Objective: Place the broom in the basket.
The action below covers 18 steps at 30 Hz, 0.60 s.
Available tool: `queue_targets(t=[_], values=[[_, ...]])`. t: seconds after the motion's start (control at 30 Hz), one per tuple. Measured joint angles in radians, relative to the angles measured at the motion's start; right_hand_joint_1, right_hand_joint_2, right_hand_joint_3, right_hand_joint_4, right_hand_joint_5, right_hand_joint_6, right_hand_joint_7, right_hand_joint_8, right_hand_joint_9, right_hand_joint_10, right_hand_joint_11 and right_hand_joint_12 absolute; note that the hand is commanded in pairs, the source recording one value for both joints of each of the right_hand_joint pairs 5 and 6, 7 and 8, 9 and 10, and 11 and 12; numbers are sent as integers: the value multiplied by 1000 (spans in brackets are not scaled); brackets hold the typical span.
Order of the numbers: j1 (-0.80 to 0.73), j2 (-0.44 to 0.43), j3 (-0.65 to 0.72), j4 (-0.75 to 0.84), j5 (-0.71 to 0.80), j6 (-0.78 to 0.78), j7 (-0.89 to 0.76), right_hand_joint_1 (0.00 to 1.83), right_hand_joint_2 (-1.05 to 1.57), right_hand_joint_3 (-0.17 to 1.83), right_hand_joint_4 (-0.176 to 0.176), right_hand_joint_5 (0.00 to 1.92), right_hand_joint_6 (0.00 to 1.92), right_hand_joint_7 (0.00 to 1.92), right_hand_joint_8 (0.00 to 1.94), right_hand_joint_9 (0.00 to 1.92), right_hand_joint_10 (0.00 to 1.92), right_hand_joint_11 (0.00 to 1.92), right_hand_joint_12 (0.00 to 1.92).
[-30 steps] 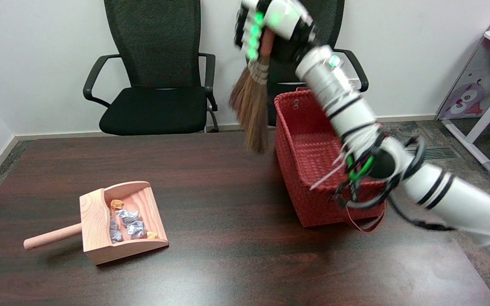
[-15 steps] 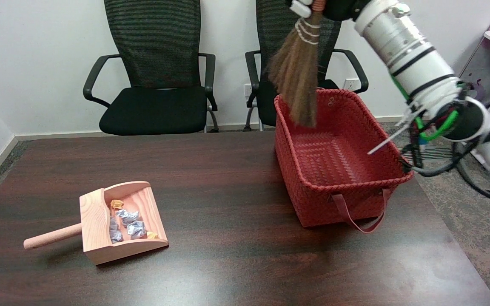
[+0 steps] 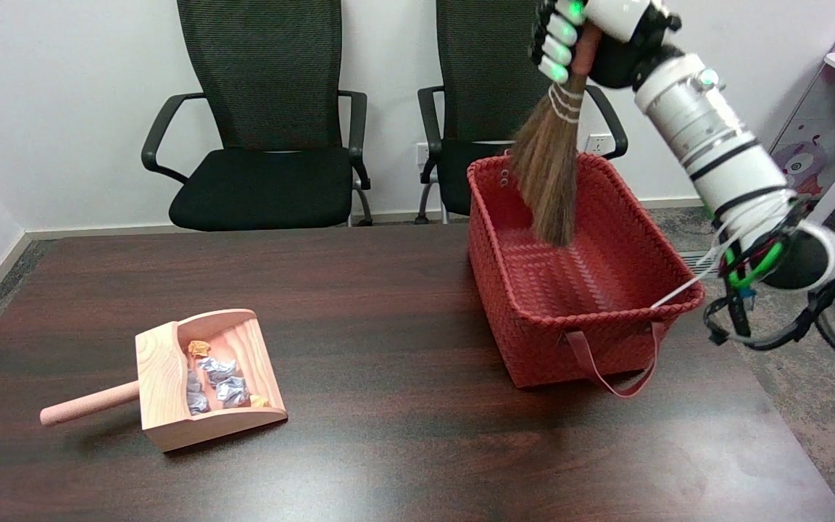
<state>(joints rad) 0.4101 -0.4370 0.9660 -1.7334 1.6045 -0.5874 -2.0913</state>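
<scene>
Holding the broom [image 3: 549, 163] by its reddish handle, the right hand [image 3: 591, 32] sits high at the top of the head view, fingers wrapped closed around the handle near its upper end. The broom hangs above the red woven basket [image 3: 526, 326], which stands on the right part of the dark table [image 3: 359, 304].

Orientation: the broom's long axis runs close to vertical, leaning slightly, with the handle end up and a little to the right and the bristle tips down and a little to the left. The bristles appear to hang inside the basket's rim line, toward its far half; whether they touch the basket floor cannot be told from this view.

Assessment of the step in hand: lowering and release. In my judgement the broom looks longer than the basket is deep, so a straight drop risks it tipping over the rim. Better practice would be to tilt the handle toward the basket's long direction while descending, let the bristles settle on the floor first, then let go.

A wooden dustpan [image 3: 204, 377] holding crumpled scraps lies well apart at the left.
</scene>
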Motion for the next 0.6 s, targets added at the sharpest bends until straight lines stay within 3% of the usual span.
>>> queue_targets(t=[0.6], values=[[-54, -180, -139, 255, -155, -215, -117, 717, 1538, 1650, 26, 1920, 1920, 1920, 1920, 1920, 1920, 1920, 1920]])
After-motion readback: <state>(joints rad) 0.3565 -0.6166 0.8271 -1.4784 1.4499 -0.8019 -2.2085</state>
